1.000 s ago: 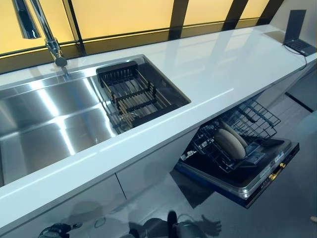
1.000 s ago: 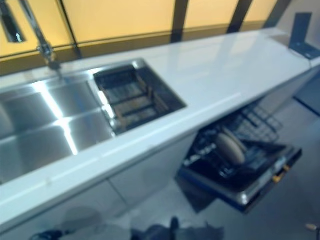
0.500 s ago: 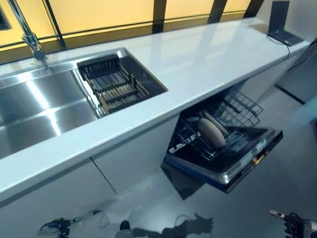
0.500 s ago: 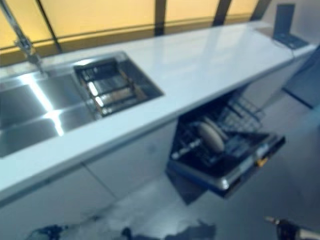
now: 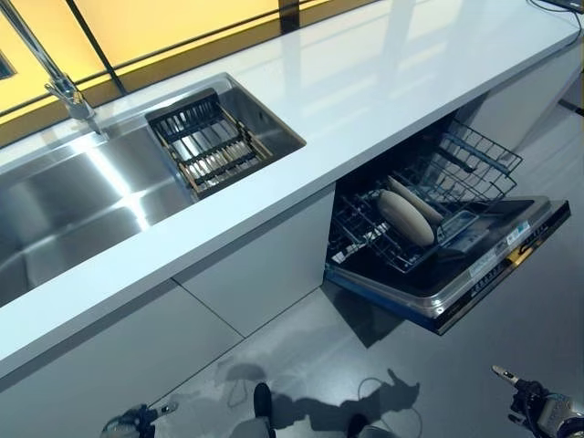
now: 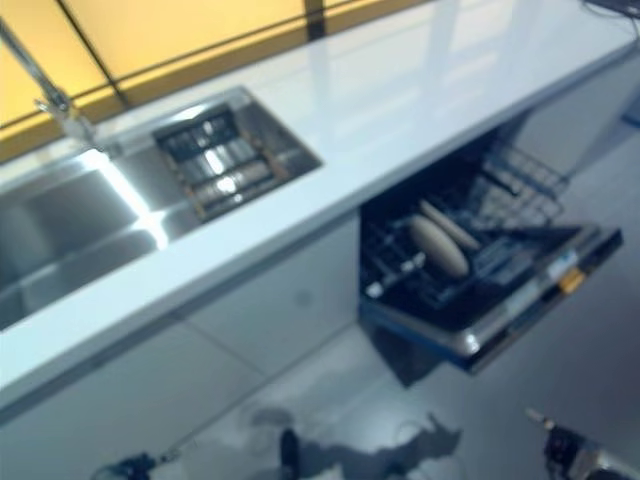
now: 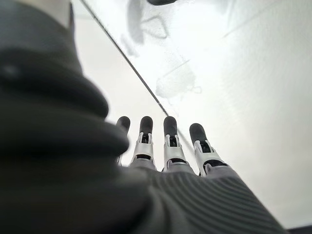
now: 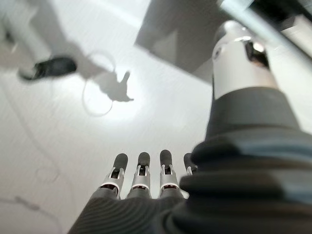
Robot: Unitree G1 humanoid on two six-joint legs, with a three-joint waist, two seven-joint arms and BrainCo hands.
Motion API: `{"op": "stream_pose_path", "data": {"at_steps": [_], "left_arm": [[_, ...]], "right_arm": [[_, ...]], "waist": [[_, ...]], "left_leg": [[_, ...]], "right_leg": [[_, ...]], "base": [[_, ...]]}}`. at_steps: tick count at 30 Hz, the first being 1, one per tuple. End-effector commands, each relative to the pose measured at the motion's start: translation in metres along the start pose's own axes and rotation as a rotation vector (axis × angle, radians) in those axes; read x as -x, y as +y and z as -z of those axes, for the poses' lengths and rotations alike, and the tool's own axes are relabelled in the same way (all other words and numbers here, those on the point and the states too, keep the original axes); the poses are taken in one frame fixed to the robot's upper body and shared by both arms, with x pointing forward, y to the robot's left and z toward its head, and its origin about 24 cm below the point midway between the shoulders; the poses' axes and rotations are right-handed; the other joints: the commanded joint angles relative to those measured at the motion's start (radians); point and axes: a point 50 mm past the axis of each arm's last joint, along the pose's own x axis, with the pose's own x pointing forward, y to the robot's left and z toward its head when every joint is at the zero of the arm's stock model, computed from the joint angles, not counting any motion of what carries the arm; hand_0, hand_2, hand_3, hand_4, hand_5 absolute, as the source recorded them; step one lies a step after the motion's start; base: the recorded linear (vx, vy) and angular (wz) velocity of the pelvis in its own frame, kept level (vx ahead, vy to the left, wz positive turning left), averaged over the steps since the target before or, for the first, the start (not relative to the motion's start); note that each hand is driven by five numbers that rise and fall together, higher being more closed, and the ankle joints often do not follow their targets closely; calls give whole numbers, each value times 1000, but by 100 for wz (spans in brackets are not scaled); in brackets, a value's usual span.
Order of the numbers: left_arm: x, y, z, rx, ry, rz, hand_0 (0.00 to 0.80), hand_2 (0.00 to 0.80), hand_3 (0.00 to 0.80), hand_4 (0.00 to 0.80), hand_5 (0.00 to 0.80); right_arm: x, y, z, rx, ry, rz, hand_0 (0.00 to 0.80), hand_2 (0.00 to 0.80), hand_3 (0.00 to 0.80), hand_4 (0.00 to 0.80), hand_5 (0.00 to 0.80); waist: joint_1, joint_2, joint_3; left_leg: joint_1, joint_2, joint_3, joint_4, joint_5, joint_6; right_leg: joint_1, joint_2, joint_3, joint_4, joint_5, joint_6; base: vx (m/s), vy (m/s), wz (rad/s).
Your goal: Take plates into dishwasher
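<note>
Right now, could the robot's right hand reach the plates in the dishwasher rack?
Probably not yet: the right hand hangs low, empty, away from the plates in the rack; nothing blocks the way.

Counter (image 5: 383,82): long white top, bare but for a laptop and its cable at the far right end, open to reach from the front.
Sink (image 5: 73,201): steel basin set into the counter; a faucet (image 5: 55,78) stands at its back edge, and a drying rack (image 5: 208,144) fills its right end.
Dishwasher door (image 5: 474,274): folded down flat, jutting out over the floor below the counter edge.
Lower rack (image 5: 411,214): pulled out over the door; two plates (image 5: 406,214) stand on edge in its middle, wire slots free to either side, counter edge overhanging its rear part.
Floor (image 5: 301,356): grey, open in front of the cabinets.
Left hand (image 7: 165,146) and right hand (image 8: 141,178): hang low over the floor, fingers straight, holding nothing.
</note>
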Motion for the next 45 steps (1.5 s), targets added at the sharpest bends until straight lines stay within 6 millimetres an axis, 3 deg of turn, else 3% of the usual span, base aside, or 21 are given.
{"op": "stream_pose_path", "data": {"at_steps": [1,2,3,4,6,9,13,16,22,30,37,45], "left_arm": [[-1,-5,4,31,14,14,0,0,0,0,0],[-1,-12,1,13,4,38,0,0,0,0,0],[-1,-14,1,8,2,43,0,0,0,0,0],[-1,-21,-2,3,-6,58,0,0,0,0,0],[-1,-24,-9,-8,-17,69,0,0,0,0,0],[0,-24,-12,-4,-33,63,0,0,0,0,0],[0,-22,2,-9,-15,66,0,0,0,0,0],[1,-23,14,5,3,73,0,0,0,0,0],[2,-31,20,31,2,101,0,0,0,0,0],[3,-38,21,40,-17,117,0,0,0,0,0],[4,-41,22,0,-11,139,0,0,0,0,0],[5,-41,24,-55,-4,152,0,0,0,0,0]], "right_arm": [[1,23,-20,-261,-143,-119,0,0,0,0,0],[1,25,-21,-327,-176,-151,0,0,0,0,0],[2,25,-21,-344,-185,-156,0,0,0,0,0],[2,32,-22,-390,-223,-195,0,0,0,0,0],[6,44,-29,-441,-290,-232,0,0,0,0,0],[7,54,-33,-485,-319,-243,0,0,0,0,0],[14,47,-61,-562,-405,-200,0,0,0,0,0],[20,42,-79,-651,-464,-191,0,0,0,0,0],[28,43,-98,-746,-511,-141,0,0,0,0,0],[44,57,-130,-761,-614,-319,0,0,0,0,0],[70,101,-162,-668,-709,-593,0,0,0,0,0],[123,159,-199,-572,-850,-901,0,0,0,0,0]], "waist": [[1,-56,8],[-1,-53,2],[0,-48,-1],[-1,-30,-13],[-17,7,-21],[-10,28,-3],[-1,73,24],[3,103,38],[3,141,65],[18,175,77],[41,188,64],[73,180,27]], "left_leg": [[-26,45,128,266,-191,22],[-17,59,145,382,-227,26],[-10,56,139,397,-244,31],[59,12,116,355,-304,60],[139,-23,123,110,-256,50],[115,-58,71,62,-229,55],[114,-86,62,-27,-191,51],[101,-108,42,-55,-178,50],[82,-122,63,-51,-182,55],[54,-142,62,-28,-192,63],[57,-148,58,-43,-187,61],[96,-140,75,-55,-191,62]], "right_leg": [[40,0,-7,-49,-2,-96],[40,-8,-17,-56,2,-95],[35,-10,-19,-50,1,-93],[-5,-22,-7,-3,-8,-75],[-53,-21,-25,41,-12,-51],[-75,-21,-11,19,19,-31],[-102,-21,-23,-32,51,-14],[-127,-17,-16,-46,56,-16],[-155,-31,-10,-54,61,-17],[-187,-50,-9,-22,46,-18],[-183,-64,-25,-27,45,-13],[-143,-82,-68,-34,44,-3]], "base": [[-58,-12,6],[-31,24,-2],[-44,173,23],[-79,265,33],[-125,233,37],[-103,32,69],[-112,35,24],[-85,48,-2],[-51,43,-6],[-6,23,-6],[0,0,0],[6,3,0]]}}
